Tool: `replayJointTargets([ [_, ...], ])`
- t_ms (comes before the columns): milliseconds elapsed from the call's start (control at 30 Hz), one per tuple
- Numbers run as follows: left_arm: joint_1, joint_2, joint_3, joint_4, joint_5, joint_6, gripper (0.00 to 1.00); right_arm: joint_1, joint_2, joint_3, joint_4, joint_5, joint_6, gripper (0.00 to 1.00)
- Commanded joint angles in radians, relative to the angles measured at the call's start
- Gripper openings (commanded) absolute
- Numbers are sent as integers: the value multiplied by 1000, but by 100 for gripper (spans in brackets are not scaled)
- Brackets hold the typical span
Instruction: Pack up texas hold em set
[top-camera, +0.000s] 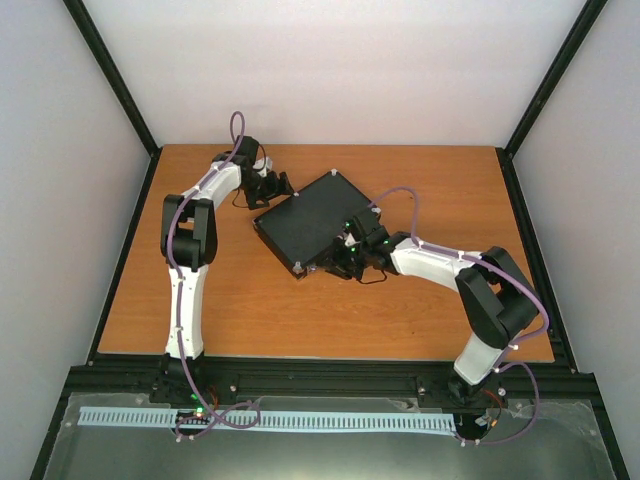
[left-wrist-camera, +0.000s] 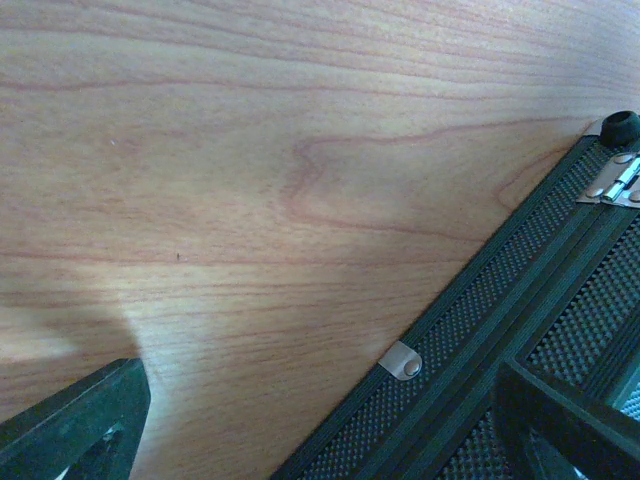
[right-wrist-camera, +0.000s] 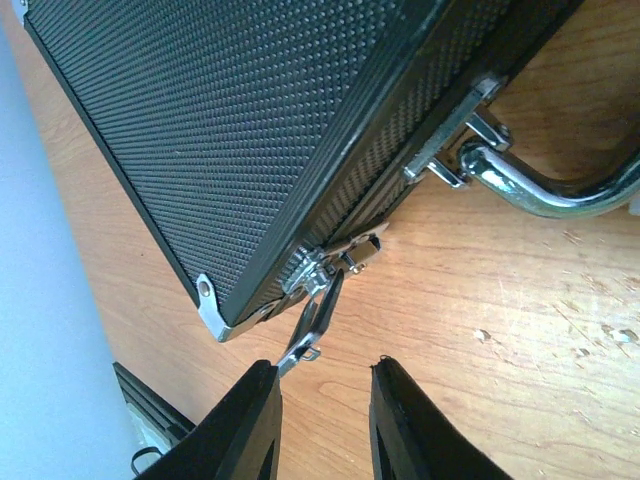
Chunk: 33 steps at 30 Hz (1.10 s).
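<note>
From above, we see the closed case (top-camera: 315, 215) lying askew on the table (top-camera: 400, 310). Left wrist: our left gripper (left-wrist-camera: 320, 440) gapes wide and empty, one finger over the hinged edge. Right wrist: the right gripper (right-wrist-camera: 325, 420), narrowly parted, holds nothing. We should press the dangling latch (right-wrist-camera: 325, 275) flat.

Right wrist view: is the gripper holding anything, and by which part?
Nothing is held. The right gripper is open, its fingers apart just short of the dangling latch on the black case, with only bare table between them.
</note>
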Motion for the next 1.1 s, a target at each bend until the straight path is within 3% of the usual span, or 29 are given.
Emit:
replayJointTargets([
  [0,18,24,-40,-90,-46,31,97,-2,-19,28,-50,13,24,28],
  [533,20,29,-36,-90,-42,30,97,-17,46,33,-1,-35,80,27],
  [1067,30,27,-41,-91,-42,32,97,-17,45,45,18,14,110,23],
])
